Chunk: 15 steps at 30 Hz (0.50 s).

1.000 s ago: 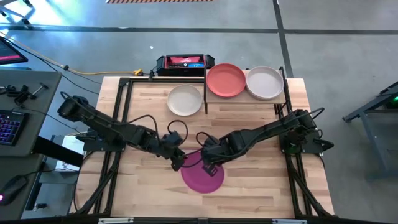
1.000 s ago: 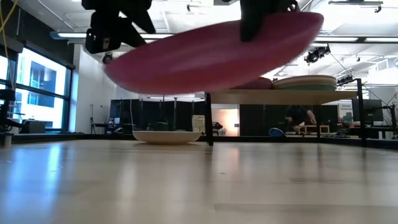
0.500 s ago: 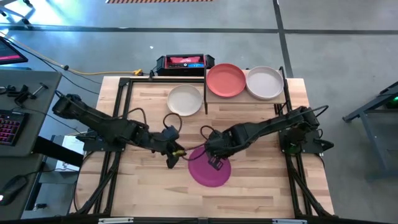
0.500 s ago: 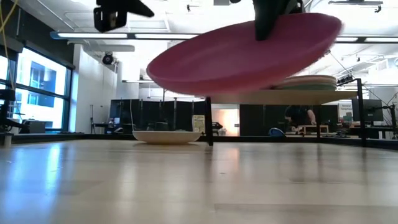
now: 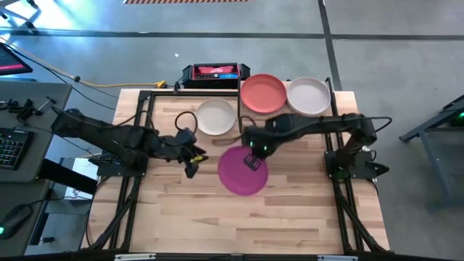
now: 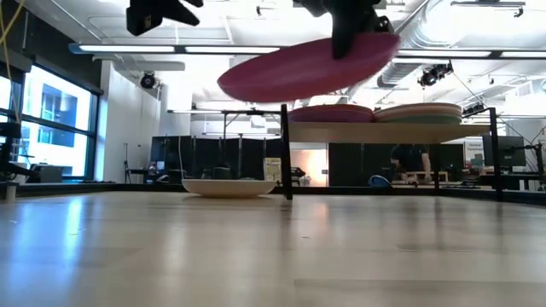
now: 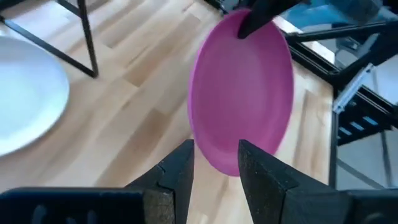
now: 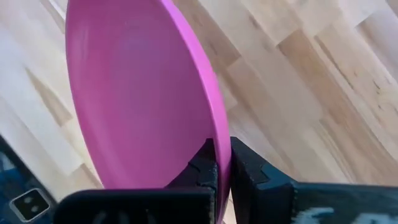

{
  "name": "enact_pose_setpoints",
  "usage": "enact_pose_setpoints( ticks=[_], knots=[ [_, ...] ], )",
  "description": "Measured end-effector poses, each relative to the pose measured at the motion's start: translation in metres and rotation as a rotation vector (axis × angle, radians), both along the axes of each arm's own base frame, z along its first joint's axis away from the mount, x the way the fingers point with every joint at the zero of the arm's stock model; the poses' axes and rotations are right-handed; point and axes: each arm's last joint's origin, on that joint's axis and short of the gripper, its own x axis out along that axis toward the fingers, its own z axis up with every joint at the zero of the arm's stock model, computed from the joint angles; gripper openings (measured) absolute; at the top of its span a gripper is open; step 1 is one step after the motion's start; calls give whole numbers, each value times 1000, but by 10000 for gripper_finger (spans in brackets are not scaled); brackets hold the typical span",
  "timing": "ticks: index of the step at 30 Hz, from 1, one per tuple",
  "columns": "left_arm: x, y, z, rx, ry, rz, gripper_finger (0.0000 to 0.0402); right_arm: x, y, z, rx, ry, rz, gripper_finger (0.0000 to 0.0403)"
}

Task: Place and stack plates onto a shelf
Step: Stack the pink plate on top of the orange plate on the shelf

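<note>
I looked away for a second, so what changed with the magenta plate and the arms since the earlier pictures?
The right end effector, clamped on the magenta plate's rim, carried it up and toward the shelf. The left end effector, open and empty, backed away to its own side. Unchanged: the coral red plate and the white plate on the shelf, the white plate on the table.

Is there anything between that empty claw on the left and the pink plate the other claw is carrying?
Nothing. In the high view, only bare wooden table lies between the left gripper and the magenta plate; the left wrist view shows the same open gap.
</note>
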Motion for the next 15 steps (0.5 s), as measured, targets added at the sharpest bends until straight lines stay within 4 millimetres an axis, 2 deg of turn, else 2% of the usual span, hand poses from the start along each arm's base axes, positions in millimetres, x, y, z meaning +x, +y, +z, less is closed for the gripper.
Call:
enact_pose_setpoints(
  ticks=[6,15],
  knots=[
    [-9,14,6,64,7,2,111,-13,-46,18,31,-63,-45,0],
    [-12,34,8,168,36,11,111,-43,-119,39,74,-160,-177,0]
  ],
)
